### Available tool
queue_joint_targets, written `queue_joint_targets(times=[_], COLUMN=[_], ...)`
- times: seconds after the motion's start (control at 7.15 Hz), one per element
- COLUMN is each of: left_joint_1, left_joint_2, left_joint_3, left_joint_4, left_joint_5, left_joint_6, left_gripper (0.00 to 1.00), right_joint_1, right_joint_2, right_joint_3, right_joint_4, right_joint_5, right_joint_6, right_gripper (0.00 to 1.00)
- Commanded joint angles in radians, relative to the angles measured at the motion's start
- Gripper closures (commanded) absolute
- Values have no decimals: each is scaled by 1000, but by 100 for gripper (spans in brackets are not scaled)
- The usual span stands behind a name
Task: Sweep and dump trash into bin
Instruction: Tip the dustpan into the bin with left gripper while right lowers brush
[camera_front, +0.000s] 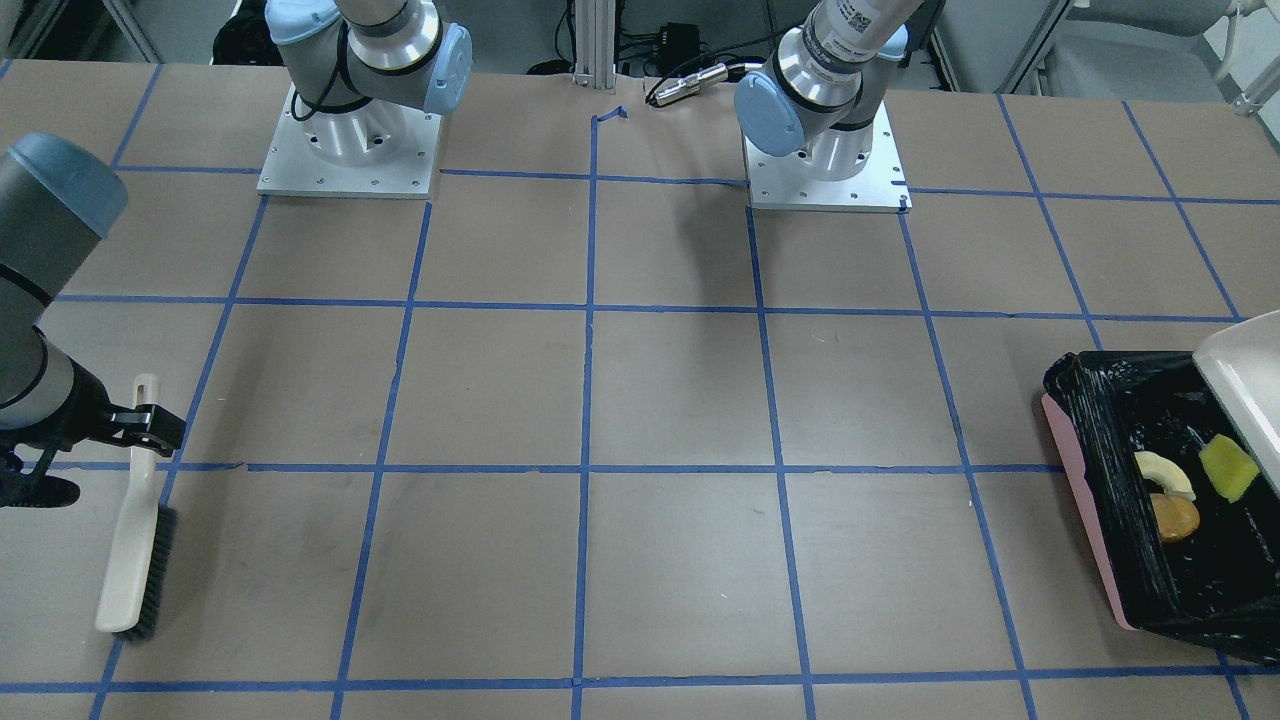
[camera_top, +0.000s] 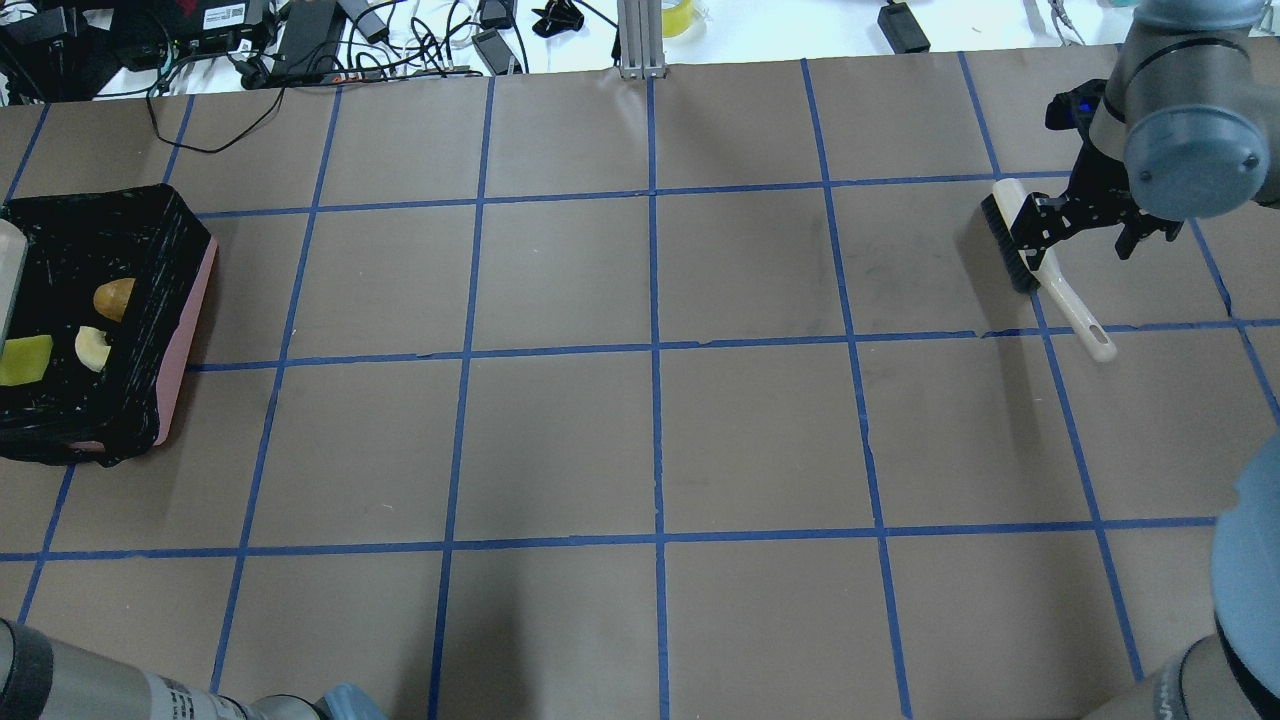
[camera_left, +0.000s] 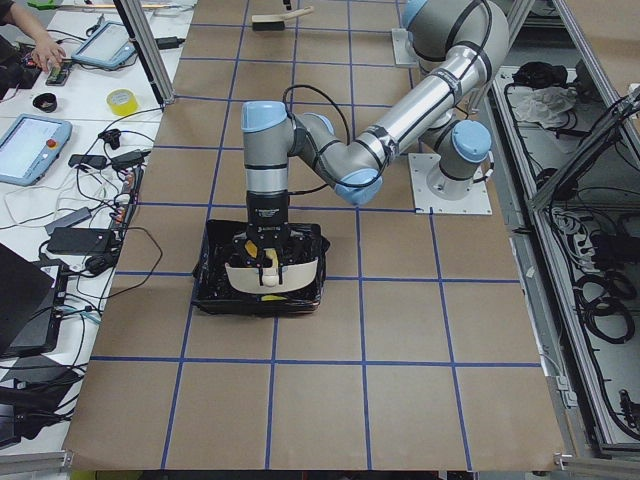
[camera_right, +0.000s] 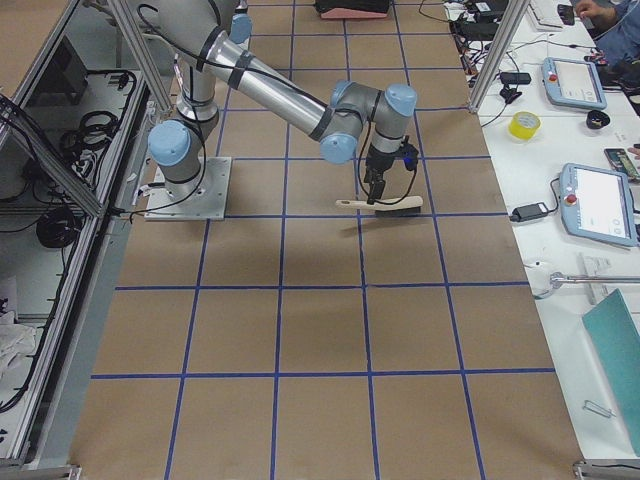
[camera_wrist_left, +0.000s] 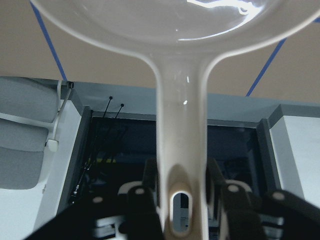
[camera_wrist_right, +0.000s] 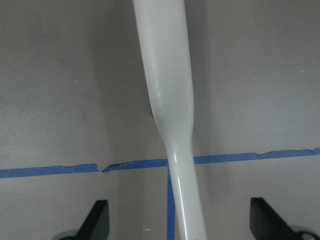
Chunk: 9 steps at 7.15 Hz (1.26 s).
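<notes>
The pink bin (camera_front: 1080, 500) with its black bag stands at the table's end on my left; it also shows in the overhead view (camera_top: 186, 330). Inside lie the tan croissant (camera_front: 1165, 470), the yellow-green wedge (camera_front: 1228, 467) and the amber lump (camera_front: 1175, 517). My left gripper (camera_wrist_left: 182, 200) is shut on the handle of the off-white dustpan (camera_front: 1250, 370), held tilted over the bin (camera_left: 205, 285). My right gripper (camera_wrist_right: 185, 220) is open, its fingers (camera_wrist_right: 97, 220) wide on either side of the handle of the brush (camera_top: 1010, 235), which lies on the table.
The brown table (camera_top: 650, 440) carries a grid of blue tape. The two arm bases (camera_front: 350, 140) stand at the robot's edge. Cables and adapters (camera_top: 300, 40) lie beyond the far edge. A desk with tablets (camera_right: 600, 200) stands along the far side of the table.
</notes>
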Motion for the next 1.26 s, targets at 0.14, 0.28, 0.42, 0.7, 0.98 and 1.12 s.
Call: queue_joint_targets(times=[0.14, 0.28, 0.42, 0.7, 0.98, 1.12], left_joint_1=[-19, -2, 18, 26, -55, -156], left_joint_2=[6, 18, 30, 44, 15, -6], left_joint_3=[61, 92, 109, 104, 84, 81], left_joint_4=[-78, -196, -299, -461, -497, -497], left_joint_5=[-95, -221, -333, -559, -658, -653], left_joint_6=[52, 16, -42, -101, -222, -301], left_gripper=[100, 100, 100, 100, 100, 100], right_joint_1=[13, 14, 14, 16, 70, 119], right_joint_2=[-18, -17, -17, -18, -20, -32], right_joint_3=[-2, -2, 1, -10, -69, -112], right_joint_4=[12, 12, 12, 6, 11, 56], right_joint_5=[27, 27, 27, 33, 67, 68], right_joint_6=[1, 1, 1, 7, 108, 181], right_gripper=[0, 0, 0, 0, 0, 0])
